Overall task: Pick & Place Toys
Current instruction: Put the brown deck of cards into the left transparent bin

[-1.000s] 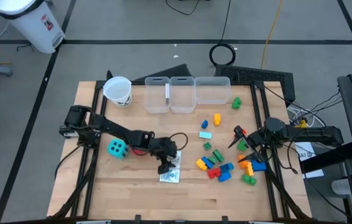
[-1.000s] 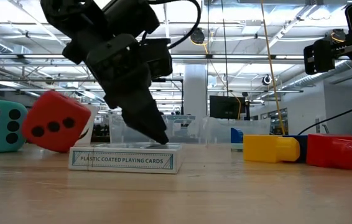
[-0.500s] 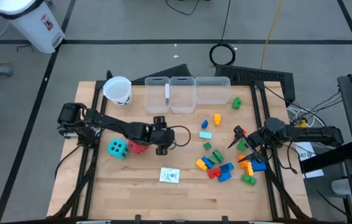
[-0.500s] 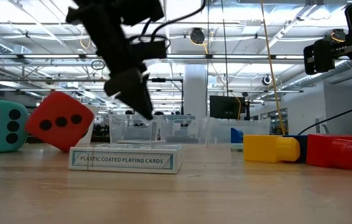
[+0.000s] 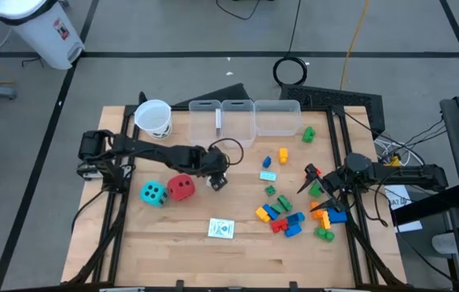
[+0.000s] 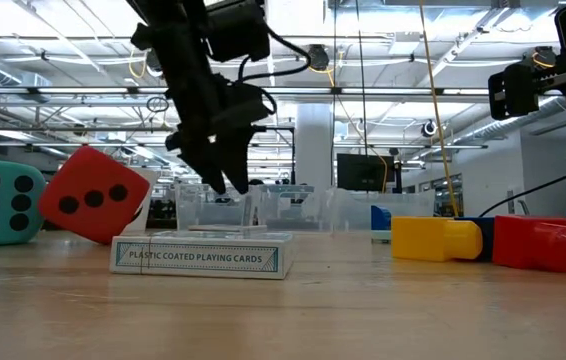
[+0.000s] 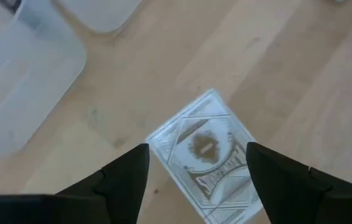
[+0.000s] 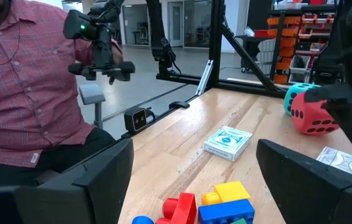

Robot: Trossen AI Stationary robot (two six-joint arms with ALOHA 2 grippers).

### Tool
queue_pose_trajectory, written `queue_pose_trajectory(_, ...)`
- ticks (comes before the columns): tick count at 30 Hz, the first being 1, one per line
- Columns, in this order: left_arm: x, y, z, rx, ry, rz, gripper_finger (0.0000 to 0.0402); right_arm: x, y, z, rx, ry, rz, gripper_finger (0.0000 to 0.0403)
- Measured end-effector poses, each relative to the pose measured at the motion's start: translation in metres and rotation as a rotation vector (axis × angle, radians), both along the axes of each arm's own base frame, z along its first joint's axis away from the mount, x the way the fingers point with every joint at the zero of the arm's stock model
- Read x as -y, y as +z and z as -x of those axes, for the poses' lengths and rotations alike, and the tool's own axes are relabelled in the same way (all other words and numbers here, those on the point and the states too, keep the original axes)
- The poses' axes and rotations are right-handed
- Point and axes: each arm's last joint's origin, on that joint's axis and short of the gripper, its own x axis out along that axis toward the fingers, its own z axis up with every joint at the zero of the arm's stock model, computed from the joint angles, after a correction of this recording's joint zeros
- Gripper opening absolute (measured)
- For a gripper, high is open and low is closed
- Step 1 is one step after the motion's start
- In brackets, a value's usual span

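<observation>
Hovering open-fingered and empty, the left end effector (image 5: 217, 180) hangs above a white card pack (image 7: 208, 163). Nearer the counter's front lies 1 pack (image 6: 201, 255) reading "PLASTIC COATED PLAYING CARDS". Right end effector (image 5: 309, 180) waits open over the bricks (image 5: 282, 219).

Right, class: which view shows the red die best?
The low view: the red die looms large, tilted, three pips facing. The high view shows it small beside the teal die; the right wrist view, distant; the left wrist view, nothing.

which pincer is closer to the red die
Left. The left pincer hangs just beside the red die; the right pincer waits far across the table by the bricks.
</observation>
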Motion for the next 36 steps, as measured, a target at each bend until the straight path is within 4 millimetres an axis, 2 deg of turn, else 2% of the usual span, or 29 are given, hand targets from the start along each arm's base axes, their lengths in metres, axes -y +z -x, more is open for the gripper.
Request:
queue_pose_trajectory(5, 0.004, 0.001, -0.002, 0.028, 0.019, 0.022, 0.0304, 0.0, 0.0, 0.0, 0.0, 0.0, 0.0, 0.0315)
queue_pose_trajectory(18, 0.013, -0.021, -0.006, -0.01, 0.103, 0.096, 0.0397, 0.0, 0.0, 0.0, -0.001, 0.0, 0.0, 0.0314)
queue_pose_trajectory(28, 0.013, -0.039, -0.012, -0.03, 0.181, 0.139, 0.0359, 0.0, 0.0, 0.0, -0.003, 0.0, 0.0, 0.0314)
queue_pose_trajectory(36, 0.014, -0.045, -0.017, 0.017, 0.264, 0.18, 0.0354, 0.0, 0.0, 0.0, -0.003, 0.0, 0.0, 0.0314)
